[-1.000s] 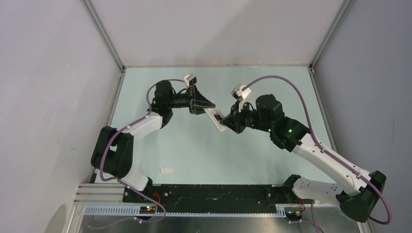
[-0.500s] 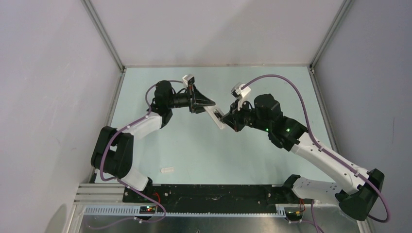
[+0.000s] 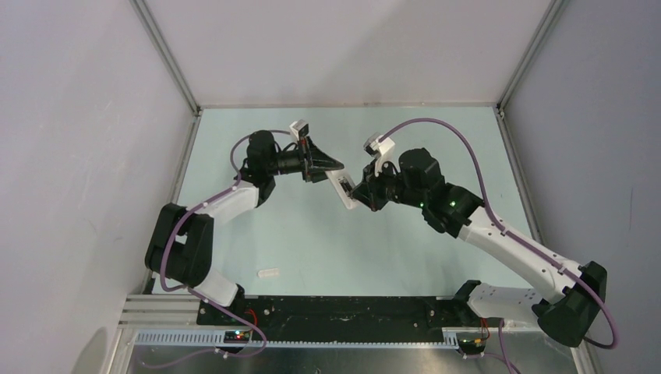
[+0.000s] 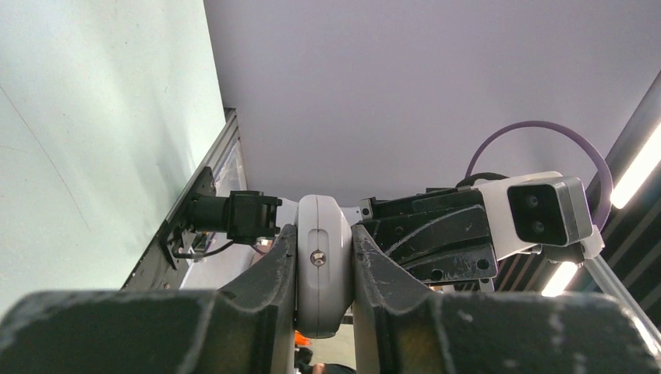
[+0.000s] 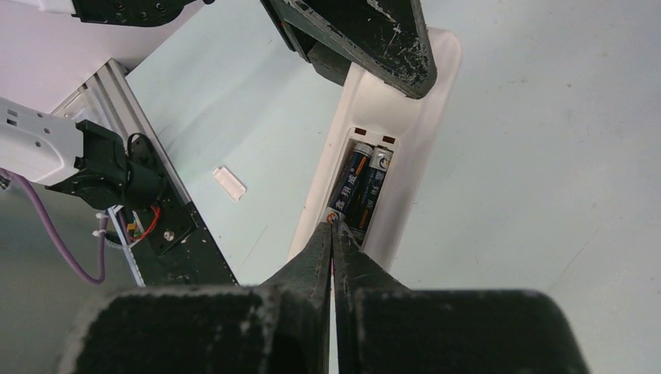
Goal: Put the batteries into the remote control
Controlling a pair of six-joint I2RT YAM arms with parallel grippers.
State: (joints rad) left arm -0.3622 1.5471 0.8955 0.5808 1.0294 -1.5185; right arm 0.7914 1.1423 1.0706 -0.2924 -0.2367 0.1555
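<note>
Right wrist: 2 batteries (image 5: 357,191), lettering illegible

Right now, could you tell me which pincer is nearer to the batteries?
Right. The right pincer, shut, has its tips at the near end of the batteries; the left pincer clamps the remote control at its far end, away from them.

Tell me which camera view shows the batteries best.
Right wrist: both batteries lie side by side in the remote. In the top view they are too small to tell; the left wrist shows only the remote's end.
</note>
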